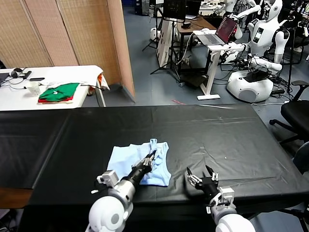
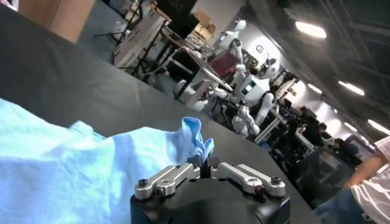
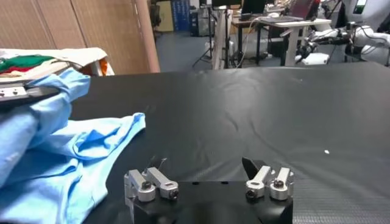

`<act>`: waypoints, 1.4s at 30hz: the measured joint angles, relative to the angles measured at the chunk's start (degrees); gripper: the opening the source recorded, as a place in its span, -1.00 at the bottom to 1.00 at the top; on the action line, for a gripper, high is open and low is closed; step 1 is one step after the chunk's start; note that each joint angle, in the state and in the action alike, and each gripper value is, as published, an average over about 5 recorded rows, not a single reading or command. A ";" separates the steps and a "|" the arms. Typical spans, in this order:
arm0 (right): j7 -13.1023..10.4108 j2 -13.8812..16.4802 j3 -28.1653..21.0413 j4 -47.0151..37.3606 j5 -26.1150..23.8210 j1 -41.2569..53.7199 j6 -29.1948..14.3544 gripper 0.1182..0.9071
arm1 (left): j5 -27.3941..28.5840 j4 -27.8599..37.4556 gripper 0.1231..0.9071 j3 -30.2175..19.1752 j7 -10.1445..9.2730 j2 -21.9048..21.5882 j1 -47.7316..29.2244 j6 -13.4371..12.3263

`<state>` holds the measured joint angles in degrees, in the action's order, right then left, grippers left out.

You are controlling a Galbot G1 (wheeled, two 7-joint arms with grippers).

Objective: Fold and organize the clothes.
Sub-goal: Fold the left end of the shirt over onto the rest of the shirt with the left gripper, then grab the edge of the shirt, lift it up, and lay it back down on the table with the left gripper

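The T-shirt (image 1: pixel 140 164) is thin soft cloth, matt and wrinkled. The table cover (image 1: pixel 217 135) looks like black matt sheet with a fine rough grain. The left gripper (image 2: pixel 204 165) has silvery metal links on a glossy black body.

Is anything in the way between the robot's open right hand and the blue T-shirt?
No, nothing visible. Only bare black table lies between the open right hand and the light-blue T-shirt. The left hand is already shut on a fold of the shirt.
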<state>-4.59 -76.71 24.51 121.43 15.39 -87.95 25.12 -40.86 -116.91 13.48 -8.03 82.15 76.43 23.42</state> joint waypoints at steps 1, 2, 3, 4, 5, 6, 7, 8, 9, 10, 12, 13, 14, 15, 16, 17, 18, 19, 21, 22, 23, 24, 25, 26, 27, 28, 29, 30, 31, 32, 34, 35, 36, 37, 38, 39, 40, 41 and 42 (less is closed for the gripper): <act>0.19 0.05 -0.12 0.10 0.02 -0.11 0.03 1.00 | 0.79 0.39 -0.83 -0.13 0.15 0.22 -0.02 -0.30; 0.38 0.15 -0.27 0.18 0.12 -0.20 0.07 1.00 | 1.51 0.70 -0.82 -0.25 0.29 0.39 0.02 -0.55; 0.54 0.31 -0.45 0.24 0.36 -0.26 0.13 1.00 | 2.05 0.93 -0.82 -0.37 0.44 0.52 0.11 -0.73; 0.66 0.54 -0.64 0.29 0.73 -0.28 0.23 1.00 | 2.48 1.05 -0.77 -0.49 0.63 0.63 0.24 -0.89; 0.72 0.82 -0.83 0.36 1.26 -0.25 0.39 1.00 | 2.72 1.05 -0.68 -0.59 0.81 0.75 0.41 -1.01; 0.76 1.17 -1.03 0.48 1.89 -0.20 0.58 1.00 | 2.74 0.94 -0.58 -0.69 0.95 0.89 0.61 -1.08; 0.78 1.55 -1.21 0.63 2.57 -0.12 0.78 1.00 | 2.54 0.81 -0.44 -0.77 1.03 1.07 0.80 -1.12; 0.78 1.99 -1.39 0.82 3.23 -0.03 0.97 1.00 | 2.17 0.63 -0.26 -0.83 1.06 1.29 0.99 -1.15; 0.79 2.49 -1.57 1.04 3.83 0.08 1.11 1.00 | 1.61 0.41 -0.11 -0.87 1.05 1.56 1.17 -1.18; 0.80 2.99 -1.74 1.27 4.34 0.19 1.20 1.00 | 0.94 0.20 0.03 -0.89 1.02 1.85 1.31 -1.21; 0.82 4.09 -2.12 1.70 5.30 0.51 1.26 1.00 | -0.39 -0.20 0.37 -0.78 0.95 2.43 1.43 -1.30; 0.83 4.61 -2.36 1.86 5.73 0.73 1.26 1.00 | -0.71 -0.41 0.51 -0.66 0.95 2.67 1.41 -1.41; 0.83 5.09 -2.61 1.97 6.15 1.01 1.27 1.00 | -0.61 -0.58 0.67 -0.46 1.02 2.80 1.31 -1.57; 0.81 5.50 -2.91 2.01 6.66 1.35 1.28 1.00 | -0.11 -0.77 0.79 -0.19 1.20 2.82 1.15 -1.82; 0.75 5.82 -3.25 1.99 7.16 1.79 1.30 1.00 | 0.78 -0.95 0.86 0.19 1.48 2.69 0.93 -2.12; 0.68 6.02 -3.62 1.87 7.58 2.32 1.33 1.00 | 1.90 -1.08 0.94 0.65 1.86 2.37 0.66 -2.43; 0.58 6.13 -4.03 1.70 7.93 2.92 1.35 1.00 | 3.22 -1.14 0.97 1.20 2.32 1.86 0.38 -2.83; 0.46 6.16 -4.50 1.45 8.18 3.61 1.38 1.00 | 4.61 -1.10 0.98 1.87 2.78 1.13 0.11 -3.33; 0.19 6.02 -5.56 0.70 7.99 5.18 1.35 1.00 | 7.25 -0.71 1.00 3.41 3.50 -0.85 -0.24 -4.41; 0.07 5.86 -6.14 0.22 7.60 6.02 1.30 1.00 | 8.41 -0.38 1.00 4.28 3.76 -2.11 -0.26 -5.05; -0.01 5.65 -6.75 -0.34 7.04 6.89 1.25 1.00 | 9.37 0.01 1.00 5.20 3.92 -3.45 -0.19 -5.63; 0.04 5.40 -7.38 -0.97 6.29 7.74 1.21 1.00 | 10.20 0.42 1.00 6.12 4.02 -4.81 -0.01 -6.13; 0.23 5.10 -8.03 -1.66 5.35 8.56 1.22 1.00 | 10.96 0.84 1.00 7.05 4.09 -6.16 0.25 -6.61; 0.61 4.81 -8.70 -2.39 4.15 9.30 1.37 1.00 | 11.79 1.27 1.00 8.01 4.13 -7.42 0.58 -7.09; 1.16 4.54 -9.36 -3.16 2.68 9.96 1.69 1.00 | 12.72 1.66 1.00 8.91 4.16 -8.46 0.94 -7.56; 1.86 4.32 -10.00 -3.89 0.90 10.46 2.23 1.00 | 13.66 2.01 1.00 9.77 4.18 -9.31 1.33 -8.02; 2.55 4.16 -10.57 -4.54 -1.13 10.83 2.88 1.00 | 14.56 2.27 1.00 10.59 4.19 -9.98 1.75 -8.40; 3.14 4.08 -11.02 -5.07 -3.27 11.08 3.53 1.00 | 15.29 2.44 1.00 11.37 4.20 -10.49 2.19 -8.69; 3.55 4.07 -11.34 -5.45 -5.24 11.21 4.06 1.00 | 15.74 2.49 1.00 12.10 4.20 -10.88 2.64 -8.85; 3.72 4.11 -11.50 -5.66 -6.89 11.23 4.44 1.00 | 15.93 2.43 1.00 12.81 4.20 -11.21 3.11 -8.91; 3.30 4.21 -11.40 -5.72 -8.76 11.17 4.50 1.00 | 15.81 2.22 1.00 14.15 4.21 -11.67 4.07 -8.86; 2.83 4.22 -11.16 -5.56 -8.92 11.09 4.33 1.00 | 15.60 2.16 1.00 14.75 4.20 -11.79 4.50 -8.83; 2.26 4.17 -10.82 -5.30 -8.72 10.99 4.07 1.00 | 15.37 2.17 1.00 15.30 4.20 -11.83 4.86 -8.83; 1.67 4.04 -10.40 -4.94 -8.16 10.90 3.74 1.00 | 15.07 2.27 1.00 15.78 4.19 -11.80 5.16 -8.83; 1.12 3.83 -9.88 -4.44 -7.26 10.79 3.39 1.00 | 14.68 2.42 1.00 16.18 4.18 -11.72 5.41 -8.82; 0.67 3.56 -9.27 -3.85 -6.09 10.68 3.10 1.00 | 14.17 2.60 1.00 16.52 4.18 -11.60 5.61 -8.79; 0.34 3.31 -8.61 -3.19 -4.79 10.56 2.87 1.00 | 13.53 2.81 1.00 16.79 4.19 -11.41 5.78 -8.74; 0.14 3.08 -7.90 -2.49 -3.44 10.43 2.72 1.00 | 12.78 3.02 1.00 16.99 4.22 -11.20 5.94 -8.68; 0.03 2.91 -7.19 -1.82 -2.20 10.30 2.64 1.00 | 11.92 3.22 1.00 17.13 4.26 -10.96 6.10 -8.61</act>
<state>-4.57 -73.80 17.32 119.60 13.19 -77.65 27.76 -28.94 -113.69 30.61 -3.78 71.19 82.53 14.80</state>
